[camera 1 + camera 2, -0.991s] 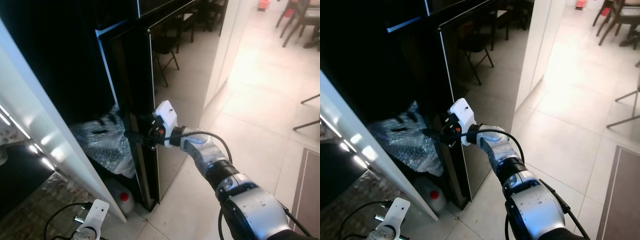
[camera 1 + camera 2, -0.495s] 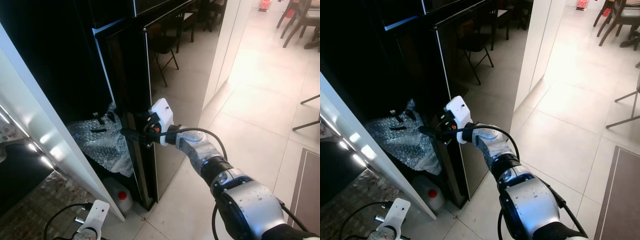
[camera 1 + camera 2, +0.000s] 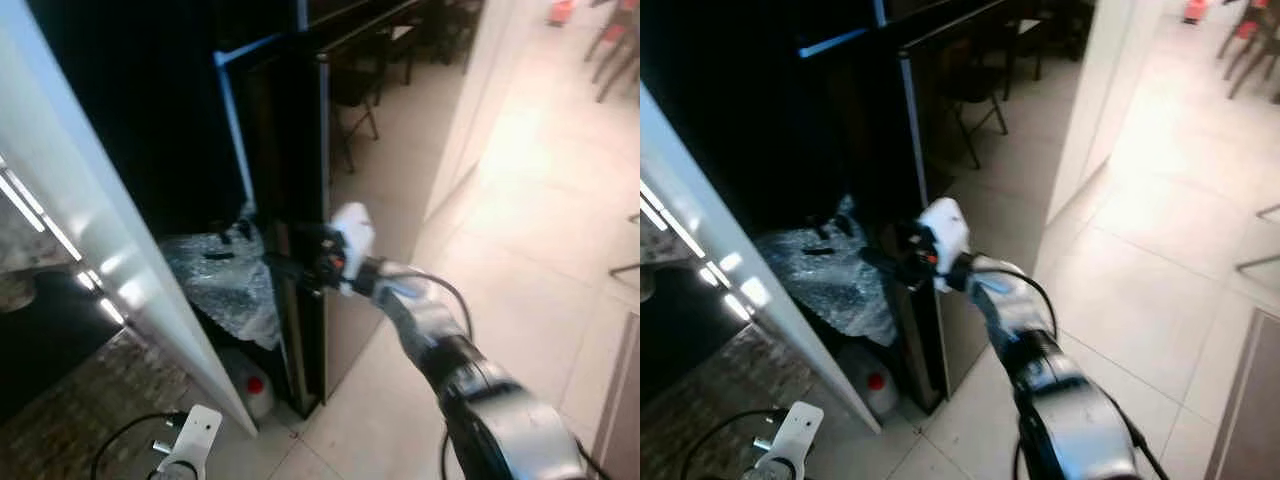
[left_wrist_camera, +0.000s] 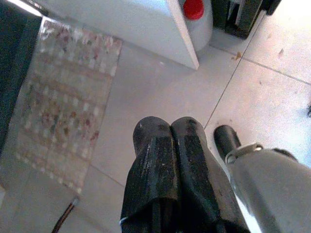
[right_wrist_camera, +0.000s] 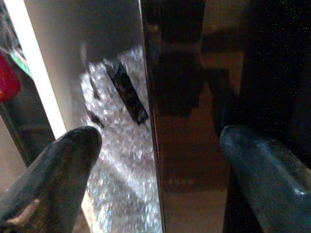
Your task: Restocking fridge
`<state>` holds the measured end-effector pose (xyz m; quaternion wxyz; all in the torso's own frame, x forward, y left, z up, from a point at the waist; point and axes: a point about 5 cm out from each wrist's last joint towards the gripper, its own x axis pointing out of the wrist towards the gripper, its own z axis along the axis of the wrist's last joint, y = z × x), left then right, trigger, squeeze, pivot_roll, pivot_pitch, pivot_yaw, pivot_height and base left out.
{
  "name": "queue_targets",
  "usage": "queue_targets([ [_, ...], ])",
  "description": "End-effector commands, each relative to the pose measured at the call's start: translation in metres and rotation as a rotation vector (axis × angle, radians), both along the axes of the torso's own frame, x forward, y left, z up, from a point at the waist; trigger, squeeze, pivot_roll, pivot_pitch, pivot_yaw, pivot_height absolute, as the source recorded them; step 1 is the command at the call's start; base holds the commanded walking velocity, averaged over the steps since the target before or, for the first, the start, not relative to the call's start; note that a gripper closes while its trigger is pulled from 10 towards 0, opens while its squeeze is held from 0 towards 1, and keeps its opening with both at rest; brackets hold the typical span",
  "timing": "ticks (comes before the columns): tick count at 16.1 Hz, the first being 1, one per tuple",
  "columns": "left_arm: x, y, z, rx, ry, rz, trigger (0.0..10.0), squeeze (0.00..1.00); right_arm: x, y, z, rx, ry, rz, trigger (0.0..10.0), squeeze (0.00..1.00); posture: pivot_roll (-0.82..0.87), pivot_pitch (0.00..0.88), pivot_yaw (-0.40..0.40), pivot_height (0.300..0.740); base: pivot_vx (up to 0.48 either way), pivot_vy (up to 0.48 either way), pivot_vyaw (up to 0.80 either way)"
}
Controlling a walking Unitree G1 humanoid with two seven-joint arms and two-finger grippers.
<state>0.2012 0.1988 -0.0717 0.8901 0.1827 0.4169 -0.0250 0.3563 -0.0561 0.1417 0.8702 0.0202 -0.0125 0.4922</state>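
Tiles [image 3: 540,240] (pale, glossy) surround the dark fridge door [image 3: 300,220], whose edge sits between the right tool's [image 5: 155,160] spread fingers.

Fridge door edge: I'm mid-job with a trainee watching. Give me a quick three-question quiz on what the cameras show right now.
1. True or false: the right end effector is open, with one finger on each side of the dark fridge door edge.
2. What lies on the floor beside the bubble wrap bundle, under the white door?
A. a white jug with a red cap
B. a green crate
C. a cardboard box
3. Fill in: the left end effector hangs low over the tiled floor, its fingers ____.

Key: 1 true; 2 A, the jug; 3 shut.
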Motion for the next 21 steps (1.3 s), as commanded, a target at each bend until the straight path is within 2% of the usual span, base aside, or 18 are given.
queue_targets([
  [1,-0.005,0.004,-0.002,0.011,0.019,0.012,10.0,0.00,0.002,-0.002,0.016,0.040,-0.074,0.001,10.0,0.00,-0.03,0.032,0.025,0.740,0.000,0.000,0.00],
  [4,-0.007,0.004,-0.003,0.012,0.024,0.011,10.0,0.00,-0.024,-0.015,0.008,0.051,-0.104,0.020,10.0,0.00,-0.03,0.034,0.027,0.740,0.000,0.000,0.00],
  [6,-0.008,0.005,-0.004,0.013,0.025,0.016,10.0,0.00,-0.044,-0.033,0.000,0.044,-0.082,0.024,10.0,0.00,-0.03,0.031,0.023,0.740,0.000,0.000,0.00],
  [8,-0.011,0.008,-0.005,0.017,0.033,0.020,10.0,0.00,-0.062,-0.049,-0.013,0.096,-0.004,0.017,10.0,0.00,-0.03,0.028,0.021,0.740,0.000,0.000,0.00],
  [9,-0.014,0.009,-0.006,0.019,0.039,0.024,10.0,0.00,-0.066,-0.062,-0.026,0.119,0.049,-0.039,10.0,0.00,-0.03,0.027,0.021,0.740,0.000,0.000,0.00],
  [11,-0.018,0.011,-0.008,0.021,0.055,0.029,10.0,0.00,-0.077,-0.084,-0.060,0.202,0.230,-0.134,10.0,0.00,-0.03,0.014,0.022,0.740,0.000,0.000,0.00],
  [12,-0.021,0.012,-0.009,0.020,0.063,0.033,10.0,0.00,-0.094,-0.111,-0.123,0.054,0.425,-0.325,10.0,0.00,-0.03,0.006,0.025,0.740,0.000,0.000,0.00],
  [13,-0.021,0.012,-0.009,0.020,0.064,0.035,10.0,0.00,-0.099,-0.120,-0.140,-0.014,0.487,-0.438,10.0,0.00,-0.03,0.006,0.025,0.740,0.000,0.000,0.00],
  [14,-0.022,0.013,-0.009,0.013,0.066,0.045,10.0,0.00,-0.115,-0.135,-0.167,-0.078,0.636,-0.621,10.0,0.00,-0.03,0.001,0.026,0.740,0.000,0.000,0.00],
  [15,-0.022,0.014,-0.009,0.013,0.068,0.047,10.0,0.00,-0.126,-0.139,-0.178,-0.139,0.688,-0.665,10.0,0.00,-0.03,0.000,0.029,0.740,0.000,0.000,0.00],
  [16,-0.024,0.016,-0.010,0.006,0.075,0.053,10.0,0.00,-0.161,-0.143,-0.208,-0.248,0.862,-0.809,10.0,0.00,-0.03,0.000,0.032,0.740,0.000,0.000,0.00],
  [17,-0.025,0.017,-0.010,-0.007,0.084,0.064,10.0,0.00,-0.176,-0.141,-0.217,-0.320,0.902,-0.812,10.0,0.00,-0.03,0.000,0.037,0.740,0.000,0.000,0.00],
  [18,-0.027,0.017,-0.011,-0.011,0.095,0.070,10.0,0.00,-0.192,-0.142,-0.228,-0.330,0.984,-0.893,10.0,0.00,-0.02,0.000,0.039,0.740,0.000,0.000,0.00],
  [20,-0.027,0.016,-0.012,-0.031,0.094,0.075,10.0,0.00,-0.205,-0.142,-0.236,-0.313,1.066,-0.996,10.0,0.00,-0.02,0.000,0.040,0.740,0.000,0.000,0.00],
  [21,-0.028,0.016,-0.012,-0.022,0.100,0.065,10.0,0.00,-0.205,-0.137,-0.237,-0.311,1.063,-1.027,10.0,0.00,-0.03,0.000,0.041,0.740,0.000,0.000,0.00],
])
